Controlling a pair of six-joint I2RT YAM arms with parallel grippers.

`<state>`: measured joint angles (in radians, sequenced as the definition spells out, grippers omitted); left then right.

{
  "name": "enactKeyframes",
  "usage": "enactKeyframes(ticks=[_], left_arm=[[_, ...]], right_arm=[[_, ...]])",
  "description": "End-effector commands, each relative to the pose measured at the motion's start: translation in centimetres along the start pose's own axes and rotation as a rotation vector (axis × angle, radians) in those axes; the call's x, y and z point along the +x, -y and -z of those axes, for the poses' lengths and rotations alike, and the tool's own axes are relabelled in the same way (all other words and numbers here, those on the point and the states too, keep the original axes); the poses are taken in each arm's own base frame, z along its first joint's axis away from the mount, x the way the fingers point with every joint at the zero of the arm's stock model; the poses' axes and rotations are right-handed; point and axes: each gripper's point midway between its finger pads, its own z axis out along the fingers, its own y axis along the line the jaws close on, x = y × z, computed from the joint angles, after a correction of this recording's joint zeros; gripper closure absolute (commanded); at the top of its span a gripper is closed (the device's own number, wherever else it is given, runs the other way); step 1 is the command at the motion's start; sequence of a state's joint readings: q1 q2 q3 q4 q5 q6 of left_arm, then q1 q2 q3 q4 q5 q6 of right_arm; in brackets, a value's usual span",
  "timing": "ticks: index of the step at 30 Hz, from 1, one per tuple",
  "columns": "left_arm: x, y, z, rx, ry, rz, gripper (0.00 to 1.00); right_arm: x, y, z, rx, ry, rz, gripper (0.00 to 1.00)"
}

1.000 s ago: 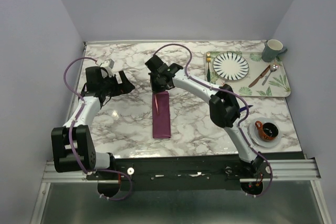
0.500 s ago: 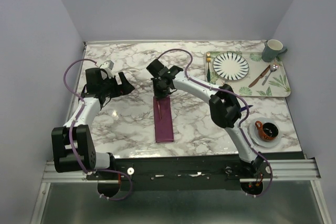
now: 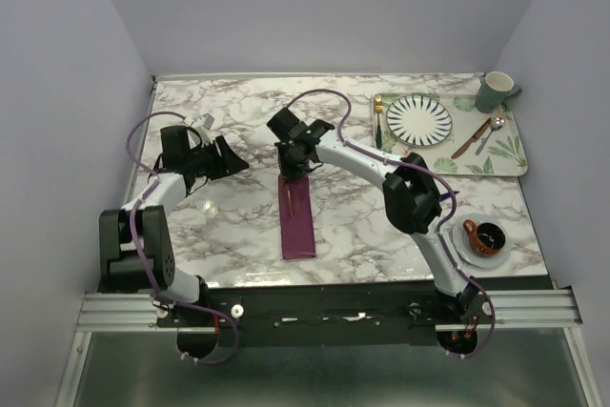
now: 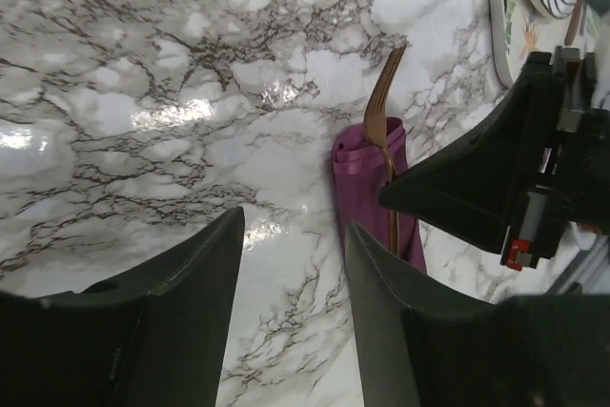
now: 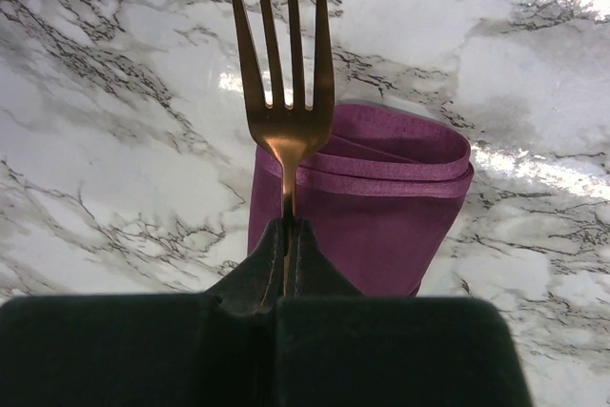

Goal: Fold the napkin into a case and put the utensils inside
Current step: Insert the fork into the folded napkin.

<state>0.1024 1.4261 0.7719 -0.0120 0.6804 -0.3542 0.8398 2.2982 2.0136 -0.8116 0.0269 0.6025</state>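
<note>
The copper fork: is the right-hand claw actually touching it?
Touching. The right wrist view shows the right gripper pinched shut on the handle of the fork.

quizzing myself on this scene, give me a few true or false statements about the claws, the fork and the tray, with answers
1. The right claw is shut on the slim copper-coloured fork. True.
2. The left claw grips the narrow plum-purple cloth case. False: it is open and empty, off to the case's side.
3. The striped round plate sits on the leaf-patterned tray. True.
4. The silver spoon lies on the case. False: it lies on the tray.
</note>
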Motion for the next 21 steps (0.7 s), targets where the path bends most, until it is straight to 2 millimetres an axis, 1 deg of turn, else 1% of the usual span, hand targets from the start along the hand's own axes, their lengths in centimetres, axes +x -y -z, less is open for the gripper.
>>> enactKeyframes(ticks=[1, 2, 4, 5, 7, 8, 9, 10, 11, 12, 16, 21], left_arm=[[2.0, 1.0, -2.9, 0.169, -0.131, 0.139, 0.45], [2.6, 0.6, -4.0, 0.175, -0.162, 0.172, 0.45], [2.7, 1.0, -4.9, 0.208, -0.176, 0.205, 0.45], [3.3, 1.2, -5.7, 0.220, -0.199, 0.210, 0.44], [3.7, 1.7, -6.3, 0.240, -0.206, 0.213, 0.41], [4.3, 1.7, -6.7, 0.248, -0.219, 0.226, 0.38], [4.2, 2.0, -7.0, 0.264, -0.212, 0.220, 0.36], [4.3, 2.1, -7.2, 0.267, -0.215, 0.254, 0.35], [5.5, 2.6, -7.7, 0.277, -0.245, 0.270, 0.35], [5.6, 3.0, -8.1, 0.296, -0.239, 0.258, 0.35], [6.6, 3.4, -9.1, 0.309, -0.255, 0.288, 0.38], [7.6, 3.2, -9.9, 0.297, -0.276, 0.314, 0.42]], right_arm=[[0.4, -1.0, 1.6, -0.028, 0.002, 0.007, 0.99], [0.4, -0.9, 1.5, -0.025, 0.001, 0.005, 0.99], [0.6, -0.8, 1.4, -0.021, -0.004, 0.003, 0.99], [0.7, -0.8, 1.4, -0.022, -0.006, 0.002, 0.99], [0.8, -0.9, 1.2, -0.024, -0.012, 0.005, 0.99], [0.8, -0.9, 1.3, -0.025, -0.011, 0.003, 0.99], [0.8, -0.9, 1.2, -0.024, -0.012, 0.003, 0.99], [0.9, -0.8, 1.2, -0.023, -0.016, 0.003, 0.99], [0.8, -0.8, 1.1, -0.022, -0.014, 0.000, 0.99], [0.9, -0.8, 1.2, -0.022, -0.015, 0.003, 0.99], [1.1, -0.7, 1.2, -0.019, -0.021, 0.002, 0.99], [0.9, -0.8, 1.4, -0.022, -0.016, 0.002, 0.99]])
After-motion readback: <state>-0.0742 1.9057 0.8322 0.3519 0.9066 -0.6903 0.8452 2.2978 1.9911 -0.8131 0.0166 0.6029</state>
